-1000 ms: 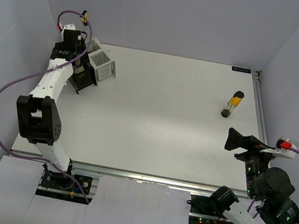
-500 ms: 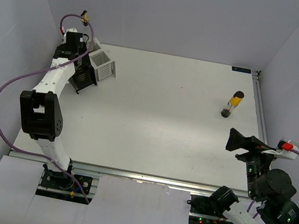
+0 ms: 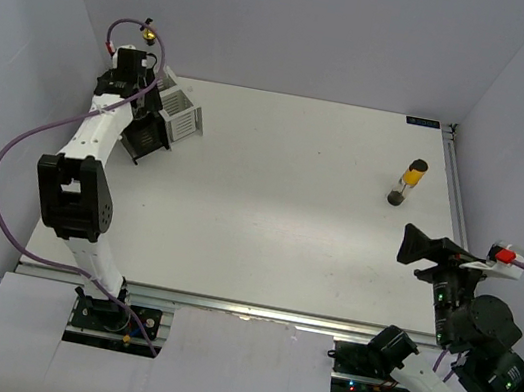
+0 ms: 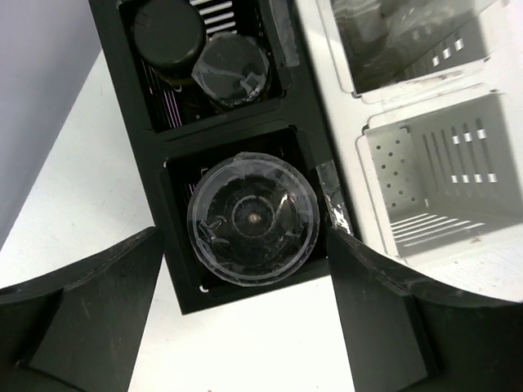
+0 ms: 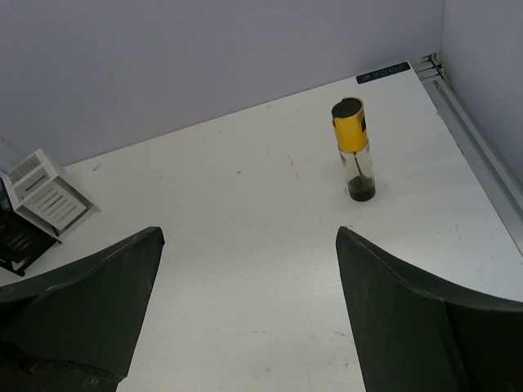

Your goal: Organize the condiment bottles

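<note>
While the tall clear glass bottle with the yellow collar (image 5: pixel 353 151) stands at the right edge of the white surface (image 5: pixel 245 269), the right claw (image 5: pixel 249 234) gapes wide, well apart. Likely light, slippery, tippy: grip its mid-body. The left claw (image 4: pixel 243 237), also wide, hovers over the black slotted rack (image 4: pixel 229 135).

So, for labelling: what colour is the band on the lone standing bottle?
Yellow band; clearest in the right wrist view.

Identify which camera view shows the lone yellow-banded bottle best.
The right wrist view: the yellow-banded bottle stands upright and large, dark cap, yellow band and clear body distinct. The top external view shows it small; the left wrist view, not at all.
</note>
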